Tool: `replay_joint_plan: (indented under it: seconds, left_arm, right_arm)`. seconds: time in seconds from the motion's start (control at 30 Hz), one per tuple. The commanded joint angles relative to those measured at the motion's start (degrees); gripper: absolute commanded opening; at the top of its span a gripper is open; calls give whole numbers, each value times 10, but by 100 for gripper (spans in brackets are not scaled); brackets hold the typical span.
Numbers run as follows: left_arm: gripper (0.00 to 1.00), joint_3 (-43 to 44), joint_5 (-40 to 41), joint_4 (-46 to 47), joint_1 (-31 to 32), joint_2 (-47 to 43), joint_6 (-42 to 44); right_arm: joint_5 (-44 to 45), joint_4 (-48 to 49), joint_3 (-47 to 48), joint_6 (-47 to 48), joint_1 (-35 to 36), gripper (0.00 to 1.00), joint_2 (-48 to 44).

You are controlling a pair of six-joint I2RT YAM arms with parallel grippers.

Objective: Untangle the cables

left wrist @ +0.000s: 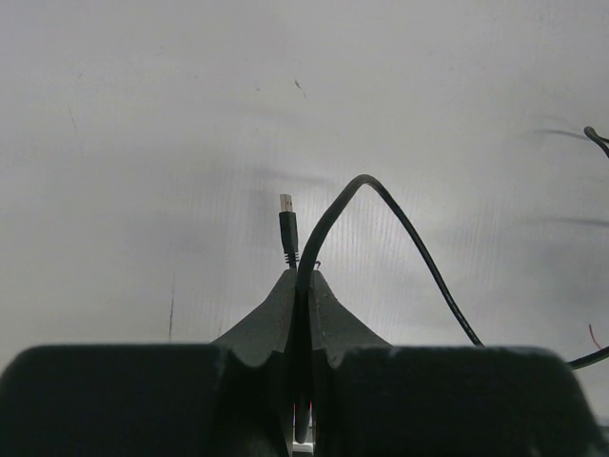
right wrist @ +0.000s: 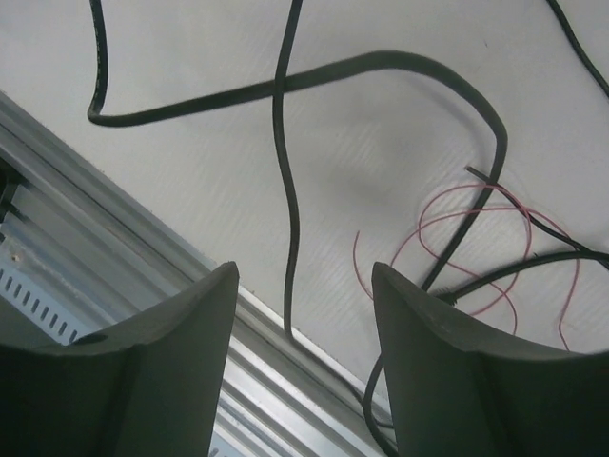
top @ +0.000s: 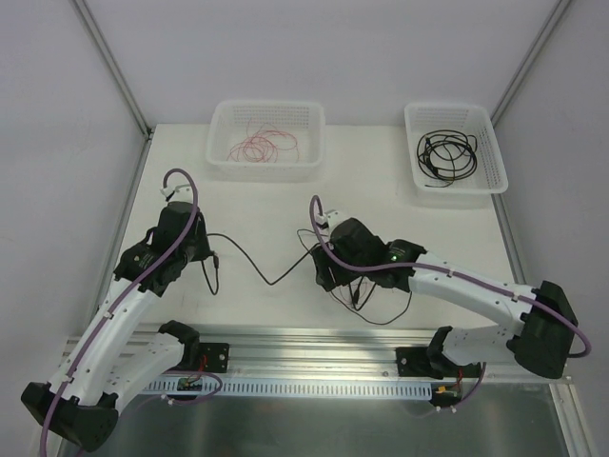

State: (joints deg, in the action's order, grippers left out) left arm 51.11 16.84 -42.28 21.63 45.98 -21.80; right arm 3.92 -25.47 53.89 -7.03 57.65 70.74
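We had L gripper (left wrist: 303, 283) raised, pinching black USB cable (left wrist: 362, 179); R gripper (right wrist: 304, 276) spread over black/pink tangle (right wrist: 499, 133).

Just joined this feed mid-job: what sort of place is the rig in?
Probably a lab robot test cell: white panel walls in aluminium framing, a white table, two baskets of sorted cables, and arms bolted to an aluminium rail.
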Motion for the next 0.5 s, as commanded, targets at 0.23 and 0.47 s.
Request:
replay_joint_plan:
  seconds: [0.23,0.47]
  left_arm:
    - [0,7,43,17,-4,26,18]
    - [0,5,146,21,-16,65,46]
  right_arm:
    - [18,39,31,21,7,19,47]
    - [126,-125,158,95,3,1,-69]
